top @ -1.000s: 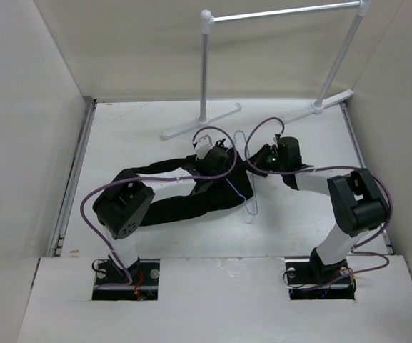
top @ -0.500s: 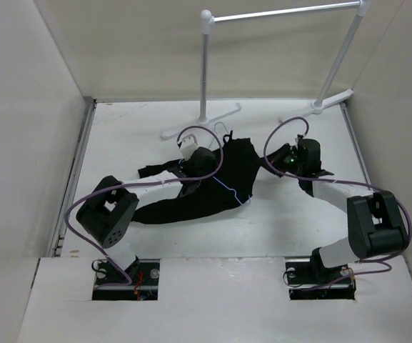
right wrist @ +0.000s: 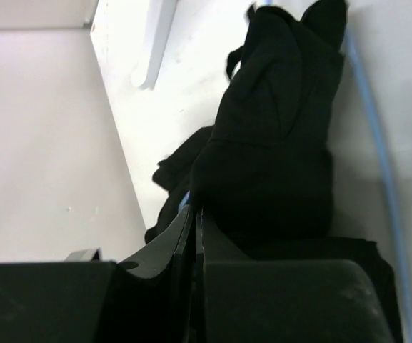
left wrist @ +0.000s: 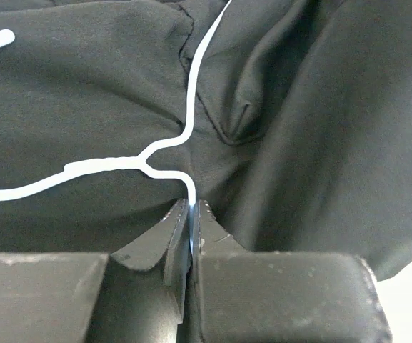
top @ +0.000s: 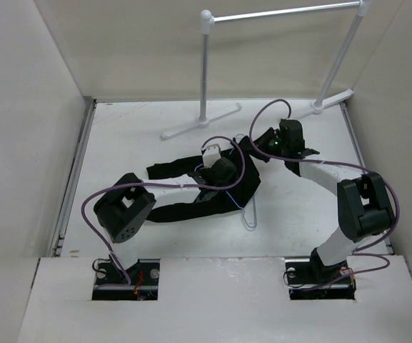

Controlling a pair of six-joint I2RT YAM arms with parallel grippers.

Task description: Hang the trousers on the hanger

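Observation:
The black trousers (top: 198,207) lie spread across the middle of the table, legs pointing left. The thin pale hanger (top: 249,214) lies on them, and part of its outline pokes out past their near right edge. My left gripper (top: 223,182) is over the trousers, shut on the hanger's wire (left wrist: 190,107) just below its twisted neck. My right gripper (top: 260,146) is at the trousers' far right end, shut on a bunched fold of the black fabric (right wrist: 277,143). A pale blue piece of the hanger (right wrist: 377,143) runs beside that fold.
A white tubular garment rack (top: 206,64) stands at the back, with its foot (top: 202,123) on the table just beyond the trousers and a second post (top: 338,61) at the back right. Walls close in the table on the left, back and right.
My left gripper has moved right and nearer with the hanger, whose lower part now sticks out past the trousers. My right gripper has pulled the fabric left and farther back.

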